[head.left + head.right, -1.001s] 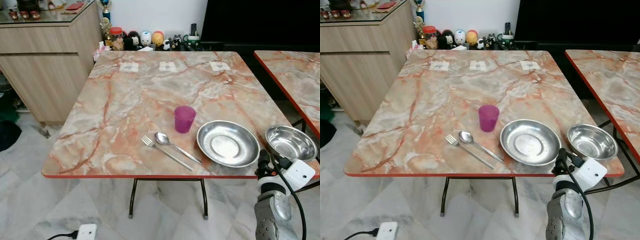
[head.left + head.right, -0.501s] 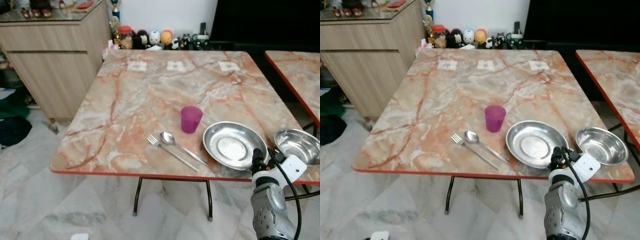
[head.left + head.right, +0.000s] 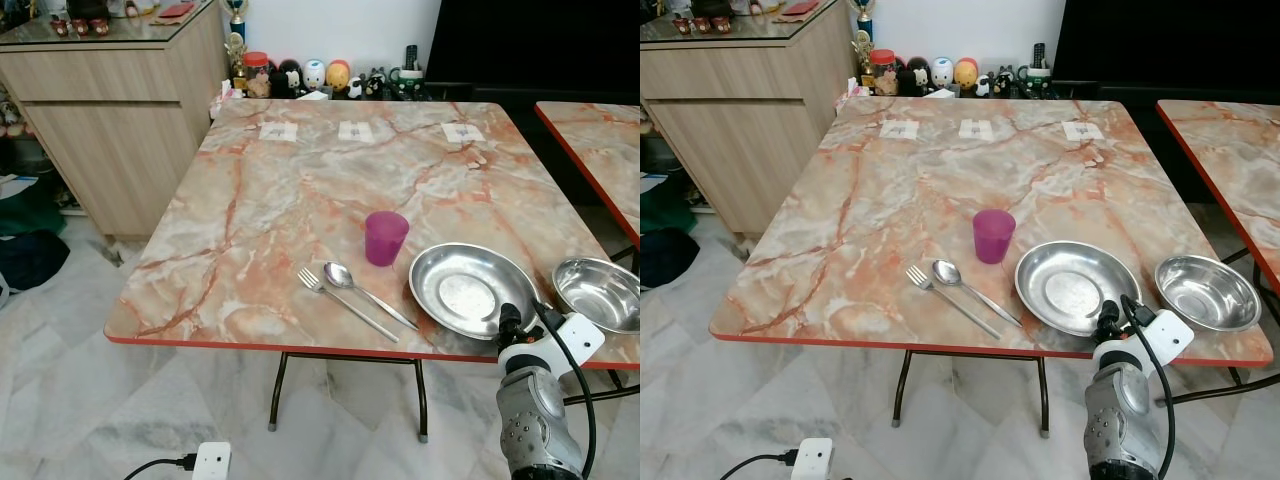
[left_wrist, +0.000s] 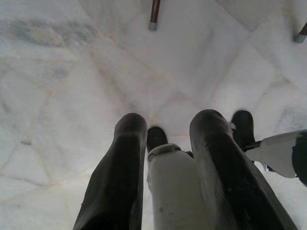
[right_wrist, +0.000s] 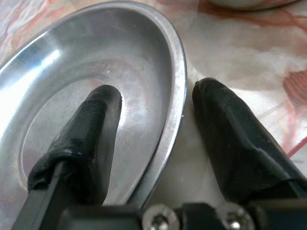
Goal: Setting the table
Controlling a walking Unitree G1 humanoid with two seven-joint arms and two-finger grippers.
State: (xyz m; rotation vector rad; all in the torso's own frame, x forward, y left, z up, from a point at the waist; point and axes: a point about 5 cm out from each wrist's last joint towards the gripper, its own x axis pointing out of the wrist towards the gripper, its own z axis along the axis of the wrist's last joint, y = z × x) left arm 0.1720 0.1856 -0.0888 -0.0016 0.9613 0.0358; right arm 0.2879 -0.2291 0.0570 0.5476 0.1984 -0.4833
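On the marble table (image 3: 270, 220), near its front edge, sits the steel plate (image 5: 96, 96). My right gripper (image 5: 156, 120) straddles its rim, fingers apart, one inside and one outside. A bowl (image 3: 600, 295) sits beside the plate; cup (image 3: 385, 237), spoon (image 3: 365, 290) and fork (image 3: 340, 300) lie on its other side. My left gripper (image 4: 168, 153) hangs over the floor, fingers apart.

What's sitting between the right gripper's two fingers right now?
The rim of the wide round steel plate: the right gripper straddles it, one finger over the dish, one outside over the marble-patterned table, per the right wrist view.
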